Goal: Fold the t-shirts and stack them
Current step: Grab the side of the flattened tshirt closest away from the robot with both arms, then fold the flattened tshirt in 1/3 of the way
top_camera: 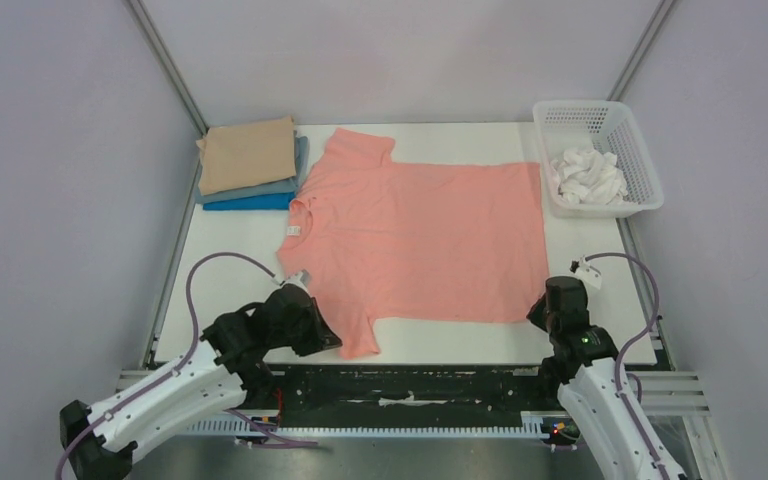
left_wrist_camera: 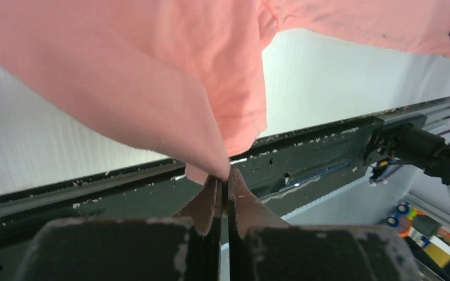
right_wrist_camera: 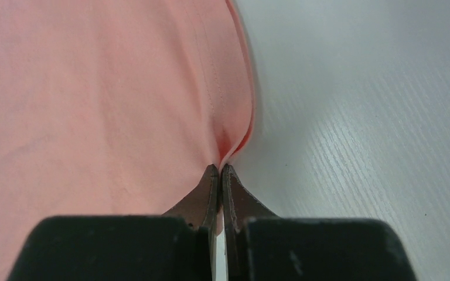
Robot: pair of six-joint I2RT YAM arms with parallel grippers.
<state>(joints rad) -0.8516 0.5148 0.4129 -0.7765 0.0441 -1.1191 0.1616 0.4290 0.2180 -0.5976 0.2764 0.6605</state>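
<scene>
Near edge: the left gripper (left_wrist_camera: pixel 224 175) has its jaws pressed together on a fold of the salmon-pink t-shirt (top_camera: pixel 420 240), at the near sleeve. In the left wrist view the cloth rises off the table (top_camera: pixel 230 270) and drapes from the pinch. The right gripper (right_wrist_camera: pixel 220 170) is likewise closed, pinching the hem at the shirt's near right corner. The fabric puckers into the fingertips there, and the rest lies flat.

Centre: the shirt lies spread across the table, collar to the left, hem to the right, far sleeve toward the back.

Far left: three folded t-shirts form a stack, tan t-shirt (top_camera: pixel 248 153) on top, grey-blue t-shirt (top_camera: pixel 298 178) below it, bright blue t-shirt (top_camera: pixel 248 203) at the bottom. Far right: a white basket (top_camera: pixel 643 160) holds white items (top_camera: pixel 587 178).

Step in hand, as judged: the first lengthwise fold, with both near-edge grips taken.

Next move calls for:
- raising both grippers together, level;
- carrying the near edge away toward the far edge, keeping it taut;
- releasing only once the edges align.
</scene>
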